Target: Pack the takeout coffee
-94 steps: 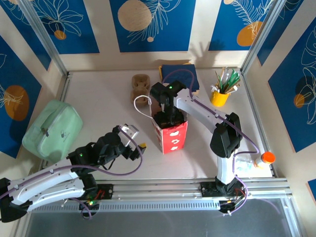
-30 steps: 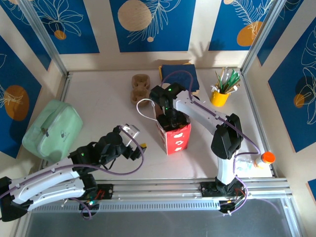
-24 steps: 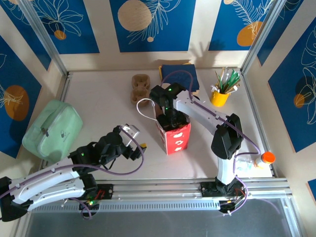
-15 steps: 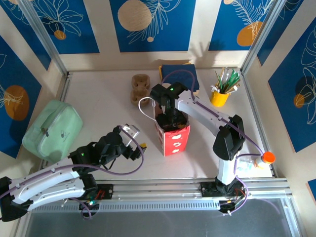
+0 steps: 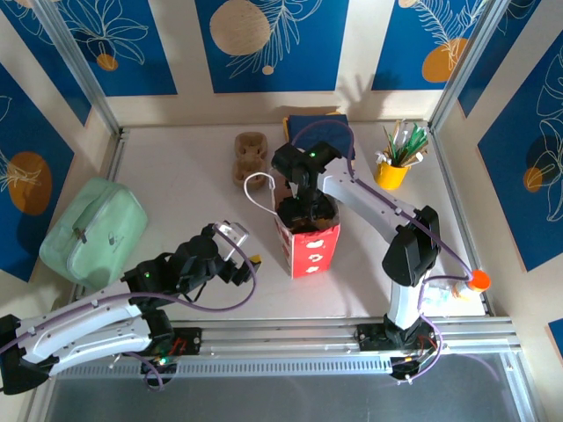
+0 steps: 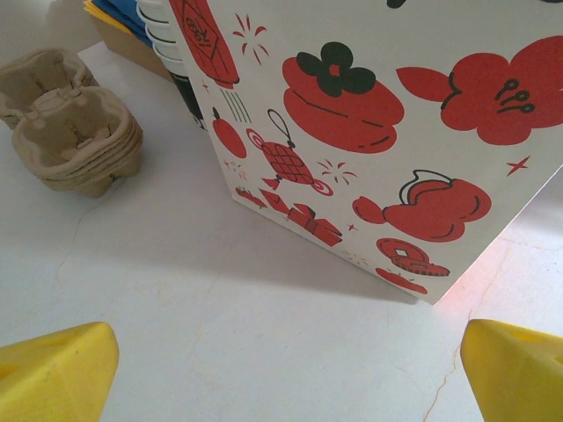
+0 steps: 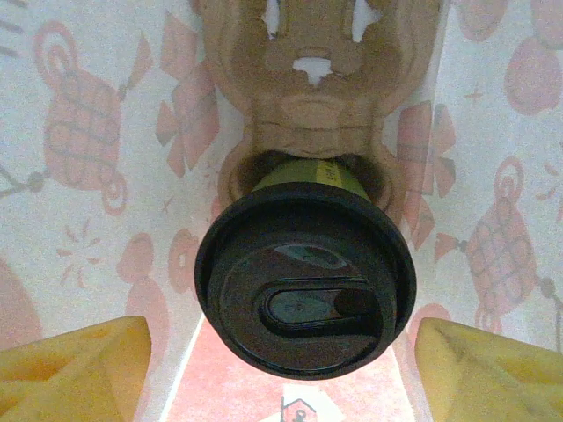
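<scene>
The green-sided paper coffee cup with a round black plastic lid (image 7: 306, 294) sits in a brown moulded-pulp carrier (image 7: 317, 88) inside the red-and-white printed paper bag (image 5: 310, 251). The right gripper (image 7: 281, 374) hangs over it, jaws wide and empty. It should lift straight up, clear of the bag walls. The left gripper (image 6: 283, 378), fully spread and empty, sits near-left of the bag.

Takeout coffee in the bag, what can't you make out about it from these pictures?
- Right wrist view: on the takeout coffee, its own black lid hides most of the green side; the cardboard carrier hides its base.
- Top view: the right hand and wrist cover the bag opening.
- Left wrist view: the bag's printed wall hides what's inside.
</scene>
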Robot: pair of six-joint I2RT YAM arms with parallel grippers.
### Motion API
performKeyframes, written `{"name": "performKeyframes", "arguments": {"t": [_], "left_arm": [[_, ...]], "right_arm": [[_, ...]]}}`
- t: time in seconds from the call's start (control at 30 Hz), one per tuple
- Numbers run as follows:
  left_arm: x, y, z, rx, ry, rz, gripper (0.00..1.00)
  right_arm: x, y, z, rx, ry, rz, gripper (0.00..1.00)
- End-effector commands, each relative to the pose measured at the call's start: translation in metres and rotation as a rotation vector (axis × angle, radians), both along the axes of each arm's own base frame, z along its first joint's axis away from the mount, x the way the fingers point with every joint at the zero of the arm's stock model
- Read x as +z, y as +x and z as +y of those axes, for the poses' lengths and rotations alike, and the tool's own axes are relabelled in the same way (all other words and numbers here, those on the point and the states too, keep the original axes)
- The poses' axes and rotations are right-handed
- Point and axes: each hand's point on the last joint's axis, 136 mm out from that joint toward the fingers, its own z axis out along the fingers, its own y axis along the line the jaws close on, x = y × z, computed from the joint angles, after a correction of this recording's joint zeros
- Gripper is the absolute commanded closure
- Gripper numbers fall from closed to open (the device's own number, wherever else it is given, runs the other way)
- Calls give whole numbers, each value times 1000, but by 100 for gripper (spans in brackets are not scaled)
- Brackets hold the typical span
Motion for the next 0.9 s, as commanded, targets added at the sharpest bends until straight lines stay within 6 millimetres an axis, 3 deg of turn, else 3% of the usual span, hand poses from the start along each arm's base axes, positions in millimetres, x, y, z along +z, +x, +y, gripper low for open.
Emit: {"name": "performKeyframes", "arguments": {"t": [0.0, 0.47, 0.87], "left_arm": [[9, -1, -1, -1, -16, -9, 1], [8, -1, -1, 0, -19, -3, 1], [11, -1, -3, -5, -29, 0, 0]], "right_arm": [[24, -4, 3, -23, 74, -22, 20], [42, -6, 7, -30, 137, -52, 20], [42, -7, 5, -27, 137, -57, 21]]}}
